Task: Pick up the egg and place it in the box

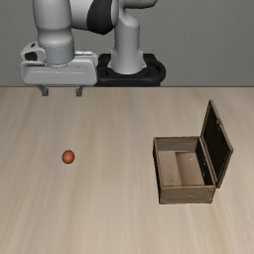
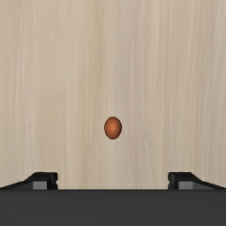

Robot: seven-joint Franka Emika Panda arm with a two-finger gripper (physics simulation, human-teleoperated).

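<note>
A small brown egg lies on the light wooden table toward the exterior view's left. In the wrist view the egg rests on the wood ahead of my fingertips, roughly centred between them. My gripper hangs high above the table, behind the egg, with its fingers spread wide and nothing between them; in the wrist view the gripper is open. A dark wooden box stands at the exterior view's right with its lid swung up and open.
The robot's base stands at the back of the table. Bare wood lies between the egg and the box.
</note>
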